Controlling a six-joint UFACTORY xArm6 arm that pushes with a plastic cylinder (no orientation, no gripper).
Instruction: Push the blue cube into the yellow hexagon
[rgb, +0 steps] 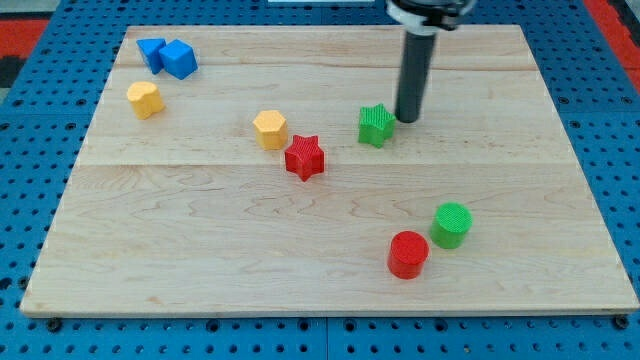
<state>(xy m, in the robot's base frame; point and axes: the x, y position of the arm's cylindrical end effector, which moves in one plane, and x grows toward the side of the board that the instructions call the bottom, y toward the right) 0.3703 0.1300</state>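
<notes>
The blue cube (180, 59) sits near the board's top left corner, touching a second blue block (151, 52) on its left. The yellow hexagon (270, 129) lies left of the board's middle, with a red star (304, 157) just to its lower right. My tip (407, 119) is right of centre, just to the right of a green star (376, 125). It is far to the right of the blue cube and well to the right of the yellow hexagon.
Another yellow block (145, 99) lies at the left, below the blue blocks. A red cylinder (408, 254) and a green cylinder (451, 224) stand close together at the lower right. The wooden board (200, 260) rests on a blue pegboard.
</notes>
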